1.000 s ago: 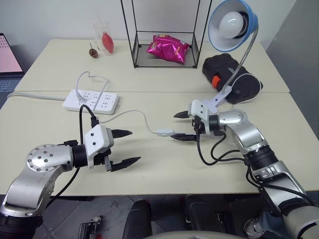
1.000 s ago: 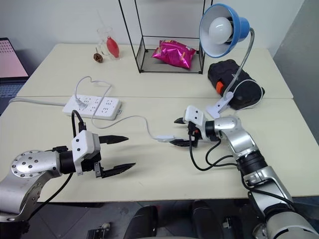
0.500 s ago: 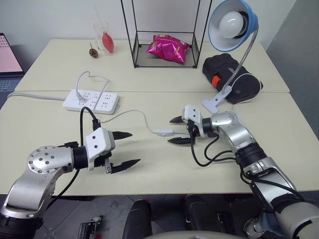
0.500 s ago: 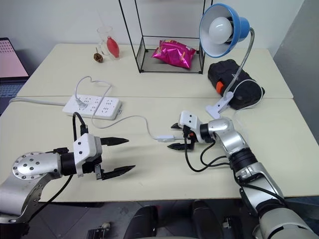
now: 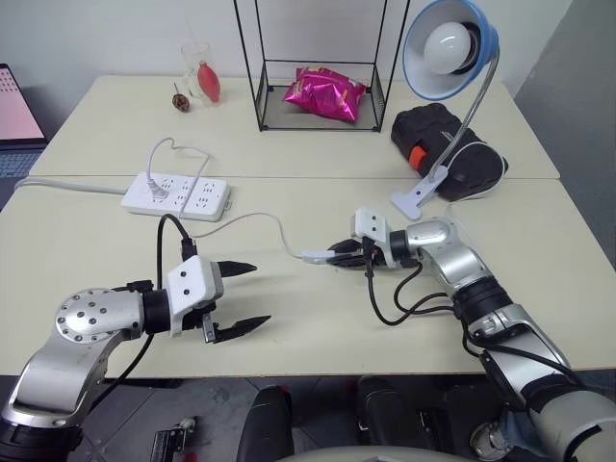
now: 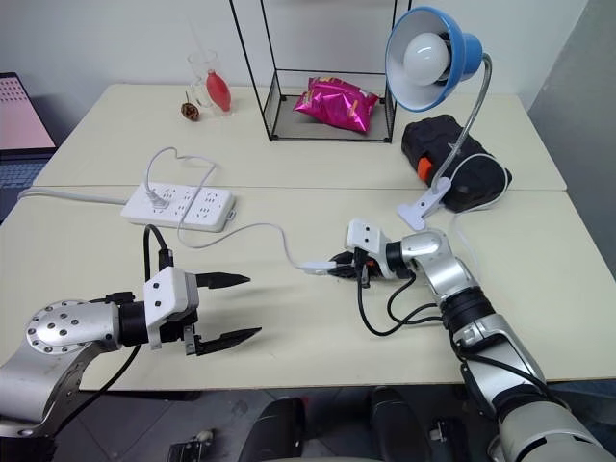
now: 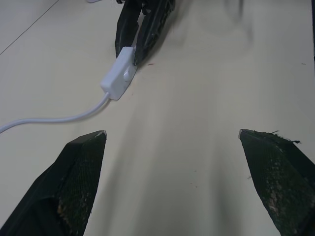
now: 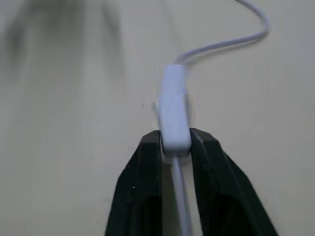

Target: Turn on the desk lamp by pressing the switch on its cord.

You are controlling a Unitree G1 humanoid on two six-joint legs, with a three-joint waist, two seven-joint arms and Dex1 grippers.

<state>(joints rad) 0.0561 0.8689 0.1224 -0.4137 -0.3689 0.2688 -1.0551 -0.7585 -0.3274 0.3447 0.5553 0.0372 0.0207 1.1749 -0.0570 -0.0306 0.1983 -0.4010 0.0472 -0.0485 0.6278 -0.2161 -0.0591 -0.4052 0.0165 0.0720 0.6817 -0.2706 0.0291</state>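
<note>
The desk lamp stands clipped at the back right, its blue shade and white bulb facing forward. Its thin white cord runs across the table to the small white switch. My right gripper lies low over the table and points left, shut on the switch's near end. The right wrist view shows the switch pinched between both black fingers. My left gripper is open and holds nothing, nearer the front edge, left of the switch and pointing toward it.
A white power strip lies at mid left. A black wire rack holding a pink snack bag stands at the back. A black bag sits behind the lamp's clip. A glass stands back left.
My right gripper slid left along the table to the switch and went from wide open to shut on it. The left gripper has stayed open in about the same place.
</note>
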